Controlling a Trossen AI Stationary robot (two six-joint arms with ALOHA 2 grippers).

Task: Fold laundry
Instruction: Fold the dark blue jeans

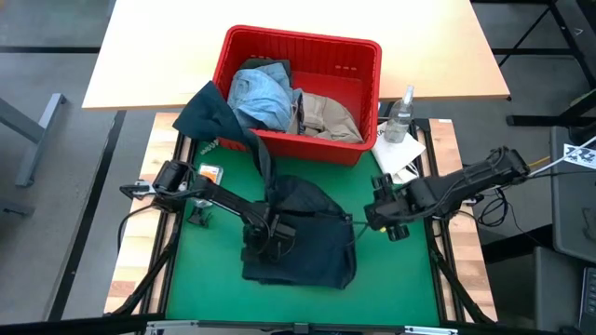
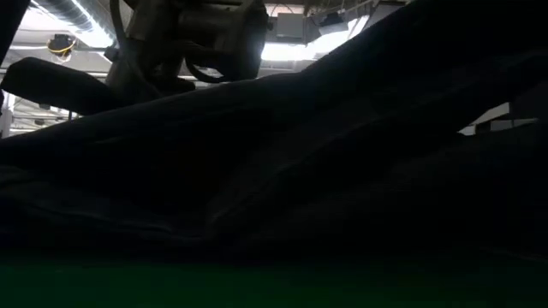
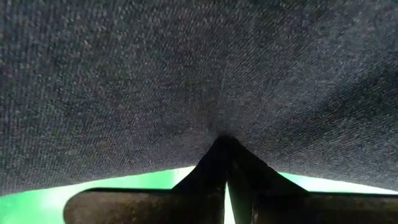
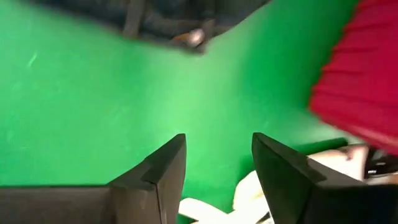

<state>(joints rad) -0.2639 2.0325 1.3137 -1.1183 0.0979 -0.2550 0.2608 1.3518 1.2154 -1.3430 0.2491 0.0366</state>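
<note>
The dark navy jeans (image 1: 307, 233) lie bunched on the green mat (image 1: 214, 270), with one leg (image 1: 262, 154) running up to the red basket (image 1: 298, 93). My left gripper (image 1: 270, 237) is shut on the left part of the jeans. My right gripper (image 1: 391, 221) hangs open over bare mat, to the right of the jeans and touching nothing. Light blue denim (image 1: 261, 93) and a beige khaki piece (image 1: 326, 116) lie in the basket. A dark olive green piece (image 1: 209, 112) lies inside the basket at its back left. In the low view the jeans (image 2: 282, 162) fill the picture. My left gripper pinches the jeans' cloth (image 3: 221, 124) between its two shut fingertips (image 3: 211, 162), and creases in the cloth run toward the tips. The fingers come steeply from above. Whether one layer or several is caught, I cannot tell. The jeans lie on the mat around the hold.
A clear spray bottle (image 1: 402, 113) and a white cloth (image 1: 400, 154) lie at the mat's far right corner, close to my right gripper; the cloth also shows below its fingers (image 4: 249, 193). A small orange object (image 1: 210, 173) lies at the mat's left. A light wooden table (image 1: 168, 56) stands behind.
</note>
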